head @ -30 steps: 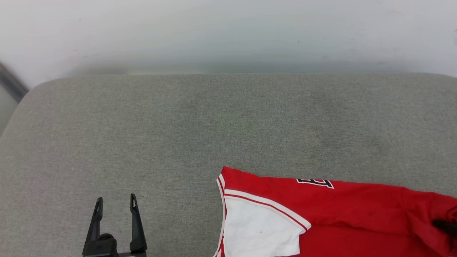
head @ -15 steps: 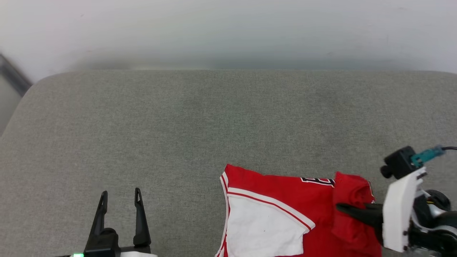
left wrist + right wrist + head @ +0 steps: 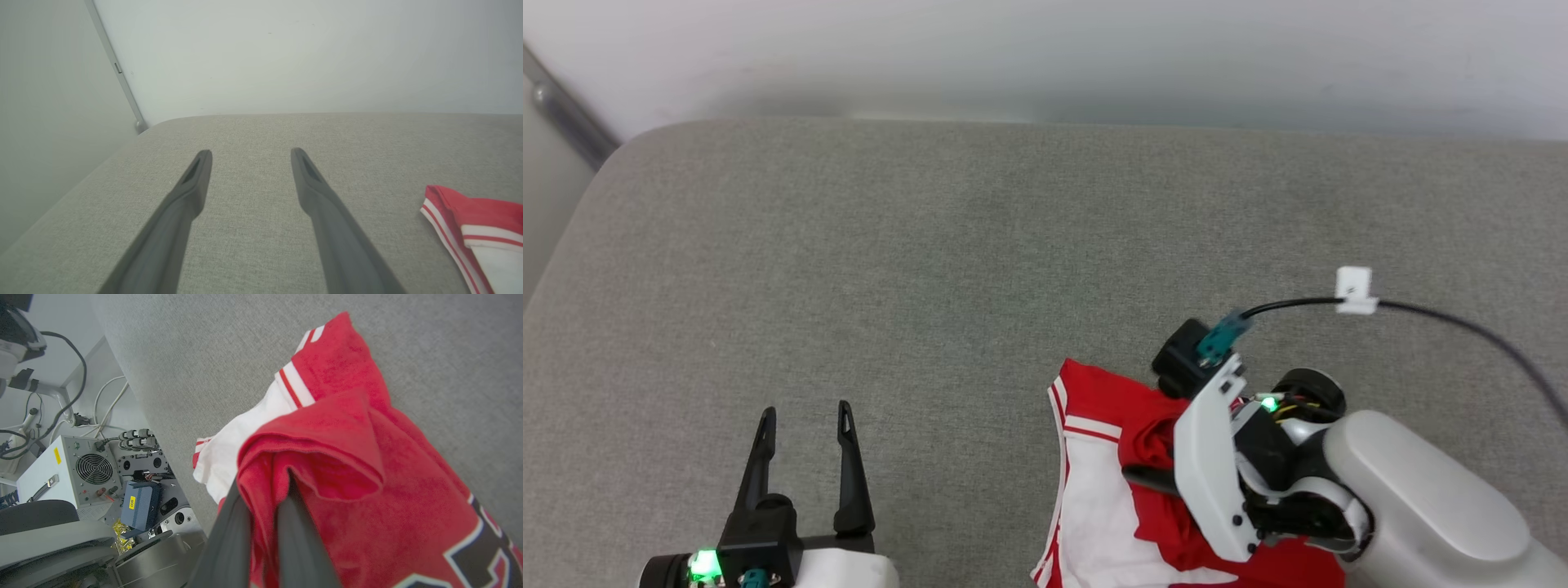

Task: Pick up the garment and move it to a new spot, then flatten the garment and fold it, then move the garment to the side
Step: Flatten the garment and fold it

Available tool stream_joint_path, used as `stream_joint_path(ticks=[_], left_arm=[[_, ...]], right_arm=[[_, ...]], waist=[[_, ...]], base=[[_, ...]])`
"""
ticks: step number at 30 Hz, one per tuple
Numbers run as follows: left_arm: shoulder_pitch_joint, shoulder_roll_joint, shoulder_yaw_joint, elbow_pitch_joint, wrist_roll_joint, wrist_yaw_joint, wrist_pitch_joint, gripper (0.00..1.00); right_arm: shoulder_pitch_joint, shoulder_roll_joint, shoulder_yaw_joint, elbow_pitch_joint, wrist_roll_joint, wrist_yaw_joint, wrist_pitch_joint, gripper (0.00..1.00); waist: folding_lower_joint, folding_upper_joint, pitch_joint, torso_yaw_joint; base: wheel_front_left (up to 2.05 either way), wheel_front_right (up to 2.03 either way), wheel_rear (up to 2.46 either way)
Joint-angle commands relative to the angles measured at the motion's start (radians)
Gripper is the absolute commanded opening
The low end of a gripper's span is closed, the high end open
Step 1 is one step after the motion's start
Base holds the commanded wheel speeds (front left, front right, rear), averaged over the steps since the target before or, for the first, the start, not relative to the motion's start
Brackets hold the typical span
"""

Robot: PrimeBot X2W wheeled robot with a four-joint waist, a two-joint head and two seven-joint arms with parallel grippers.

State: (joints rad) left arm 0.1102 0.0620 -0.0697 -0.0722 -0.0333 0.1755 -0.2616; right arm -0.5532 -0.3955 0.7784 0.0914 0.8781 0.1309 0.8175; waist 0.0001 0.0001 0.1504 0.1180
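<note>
Cloth from the garment (image 3: 367, 522) is bunched between the jaws of the right gripper (image 3: 261, 490), which are closed narrow on a red fold at the lower middle of the right wrist view. The pinched fold rises into a peak above the dark fingers (image 3: 229, 539), with a white sleeve (image 3: 220, 457) and its red stripes spreading toward the centre left. Black-and-white lettering shows at the lower right corner of that view.

In the head view the garment (image 3: 1094, 506) lies crumpled at the lower centre-right of the grey surface (image 3: 931, 286), partly under the right gripper (image 3: 1131, 474) and its pale forearm (image 3: 1421, 506). A black cable (image 3: 1462, 327) with a white tag (image 3: 1356, 290) arcs off to the right edge.

The left gripper (image 3: 805, 410) sits at the lower left of the head view, well apart from the garment, its jaws wide and holding nothing. Its own wrist view shows the left gripper (image 3: 250, 152) over bare surface (image 3: 245, 130), the garment's striped edge (image 3: 470, 204) at the lower right, and a pale wall (image 3: 286, 53) across the top.

At the left of the right wrist view, beyond the surface's edge, stand a white fan box (image 3: 69, 465) and a blue unit (image 3: 141, 500).
</note>
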Motion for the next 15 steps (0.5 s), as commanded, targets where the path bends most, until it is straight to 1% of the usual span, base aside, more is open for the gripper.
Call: stream_joint_path(ticks=[1, 3, 8, 11, 13, 14, 15], left_arm=[[-0.02, -0.001, -0.002, 0.002, 0.004, -0.007, -0.005, 1.0], [-0.025, -0.003, -0.006, 0.007, 0.003, -0.008, -0.005, 1.0], [-0.039, -0.008, -0.011, 0.01, -0.002, -0.003, -0.005, 1.0], [-0.036, -0.009, -0.009, 0.01, -0.002, 0.0, -0.005, 1.0], [-0.027, -0.01, -0.005, 0.012, -0.003, 0.001, -0.005, 1.0], [-0.022, -0.01, -0.002, 0.014, -0.004, 0.001, -0.005, 1.0], [-0.018, -0.01, 0.001, 0.015, -0.005, 0.001, -0.005, 1.0]], right_arm=[[-0.032, 0.011, 0.046, 0.039, -0.015, 0.0, -0.006, 0.0], [-0.052, 0.023, 0.092, 0.101, -0.011, 0.0, -0.013, 0.0], [-0.091, 0.036, 0.196, 0.236, -0.051, 0.0, -0.084, 0.0], [-0.111, 0.037, 0.244, 0.274, -0.04, 0.0, -0.125, 0.0], [-0.128, 0.03, 0.26, 0.271, -0.029, 0.0, -0.17, 0.0], [-0.141, 0.02, 0.268, 0.264, -0.032, 0.0, -0.195, 0.48], [-0.147, 0.014, 0.273, 0.255, -0.026, 0.0, -0.22, 1.0]], waist=[[-0.0001, -0.0001, 0.01, 0.01], [-0.0001, -0.0001, 0.017, 0.018], [-0.0001, -0.0001, 0.032, 0.031], [-0.0001, -0.0001, 0.033, 0.029], [-0.0001, -0.0001, 0.026, 0.023], [-0.0001, -0.0001, 0.02, 0.02], [-0.0001, -0.0001, 0.014, 0.016]], base=[[0.0, 0.0, 0.0], [0.0, 0.0, 0.0], [0.0, 0.0, 0.0], [0.0, 0.0, 0.0], [0.0, 0.0, 0.0], [0.0, 0.0, 0.0], [0.0, 0.0, 0.0]])
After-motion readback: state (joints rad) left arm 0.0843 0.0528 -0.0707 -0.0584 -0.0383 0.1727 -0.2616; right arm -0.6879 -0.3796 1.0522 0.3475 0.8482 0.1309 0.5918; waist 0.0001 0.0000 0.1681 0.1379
